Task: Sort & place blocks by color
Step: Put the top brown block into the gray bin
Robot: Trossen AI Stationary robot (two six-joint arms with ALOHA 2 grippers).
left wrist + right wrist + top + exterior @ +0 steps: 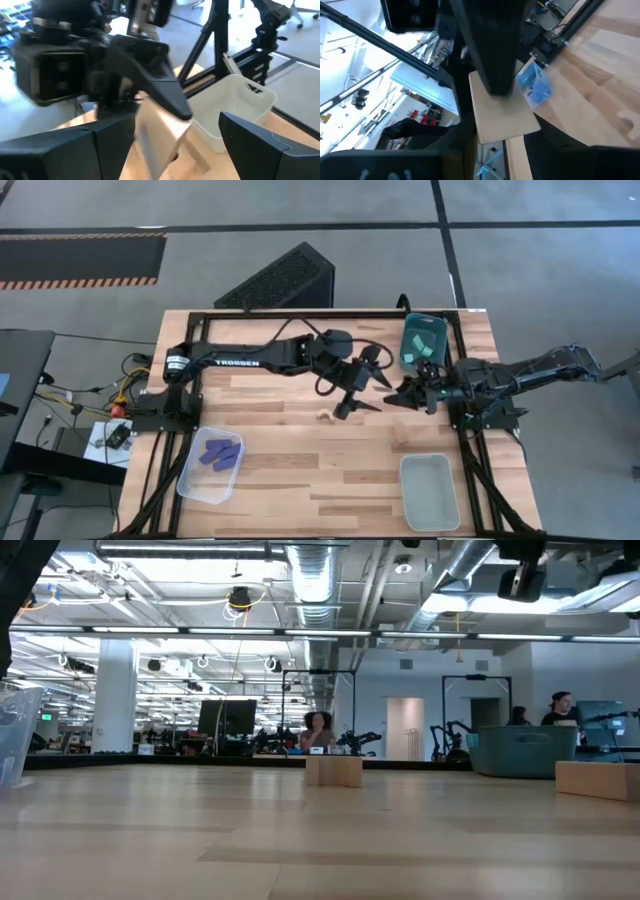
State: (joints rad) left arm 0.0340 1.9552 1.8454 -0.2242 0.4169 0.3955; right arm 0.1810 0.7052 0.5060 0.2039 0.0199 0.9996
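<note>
Above the table's middle my two grippers meet tip to tip. My right gripper is shut on a flat tan block. My left gripper is open, one finger on either side of that block; whether they touch it I cannot tell. Another tan block lies flat on the table just below them. Blue-purple blocks lie in a clear bin at the near left. Teal blocks lie in a teal bin at the far right. My right gripper pinches the tan block between its two fingers, and one dark finger lies over the block's broad face. The fingers come level from the table's right side. The block is lifted clear of the table and sticks out toward my left gripper.
A pale grey bin with nothing in it stands at the near right. In the low view a tan block rests at the right beside the teal bin. Black frame rails run along the table's left and right sides. People stand in the room behind.
</note>
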